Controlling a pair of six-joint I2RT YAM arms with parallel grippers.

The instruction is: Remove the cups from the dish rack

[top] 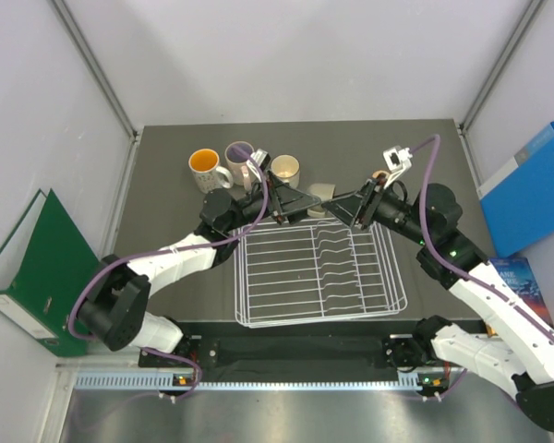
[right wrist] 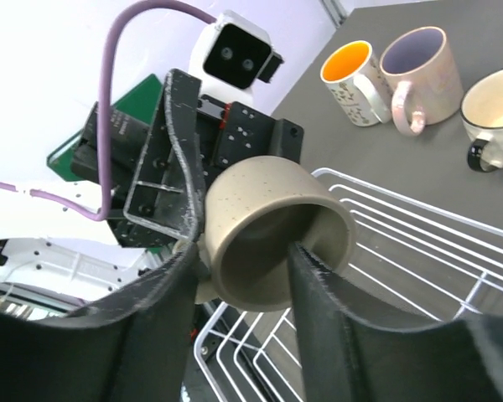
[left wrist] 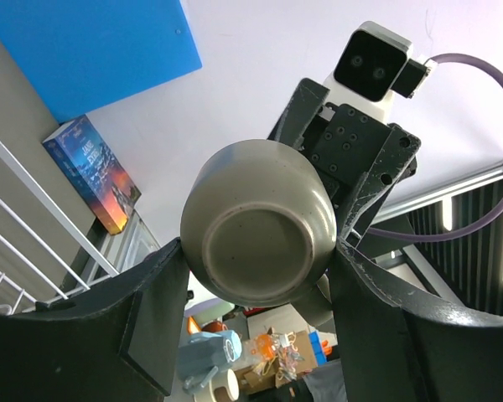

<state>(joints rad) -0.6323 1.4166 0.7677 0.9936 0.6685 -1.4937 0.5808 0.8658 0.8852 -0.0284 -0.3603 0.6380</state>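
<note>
The small tan cup (top: 321, 192) hangs in the air over the far edge of the white wire dish rack (top: 314, 272), between both grippers. My left gripper (left wrist: 260, 251) is shut on its sides; its base (left wrist: 260, 230) faces the left wrist camera. My right gripper (right wrist: 243, 251) is open, with one finger inside the cup (right wrist: 268, 226) and the other outside its wall. Three mugs stand on the table to the far left: orange inside (top: 205, 163), purple inside (top: 240, 152) and cream (top: 285, 169). A small reddish-brown cup (top: 380, 175) shows behind the right wrist.
A green binder (top: 32, 268) leans at the left wall. A blue folder (top: 526, 189) and a book (top: 526, 277) lie at the right. The rack (right wrist: 402, 243) holds no cups that I can see. Both arms cross above its far edge.
</note>
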